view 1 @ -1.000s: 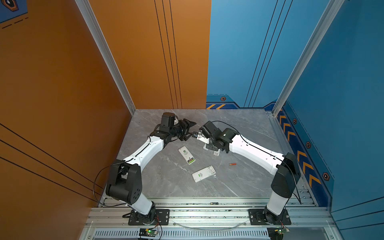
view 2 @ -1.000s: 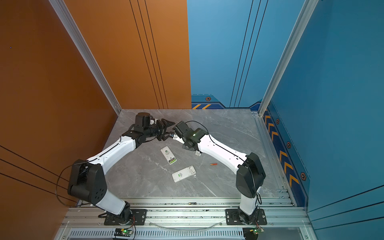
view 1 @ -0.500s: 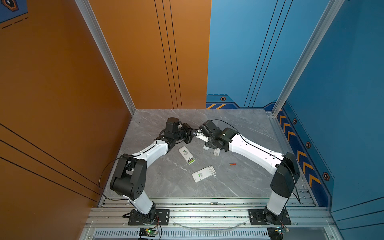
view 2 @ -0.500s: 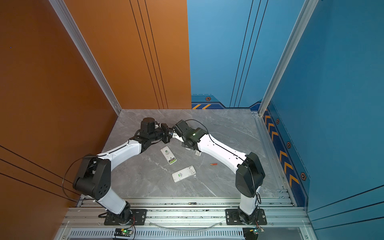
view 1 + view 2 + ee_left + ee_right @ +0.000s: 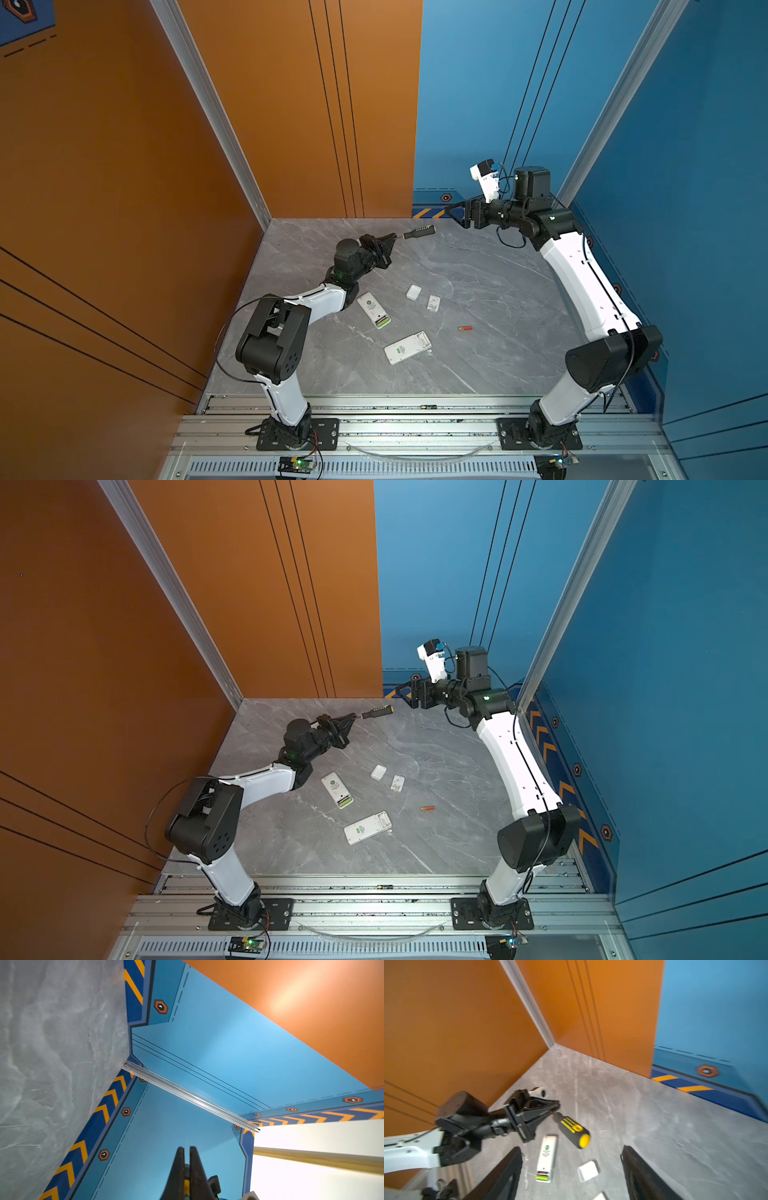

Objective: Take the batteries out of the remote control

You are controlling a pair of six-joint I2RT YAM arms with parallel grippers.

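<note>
Left gripper (image 5: 392,238) clamps the screwdriver (image 5: 419,232); right gripper (image 5: 451,211) gapes, empty. Batteries (image 5: 543,1177), seemingly in the left remote (image 5: 548,1150), are light and slick: pinch mid-body.

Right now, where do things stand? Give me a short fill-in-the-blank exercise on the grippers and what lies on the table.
1. The left gripper is clamped on the metal shaft of a black-and-yellow-handled ____.
2. The right gripper, jaws apart, holds ____.
3. One small cylindrical battery, lying loose on the grey marbled table, is ____ in colour.
4. ____ flat white rectangular remotes lie there too.

Missing words: screwdriver; nothing; orange-red; two.
</note>
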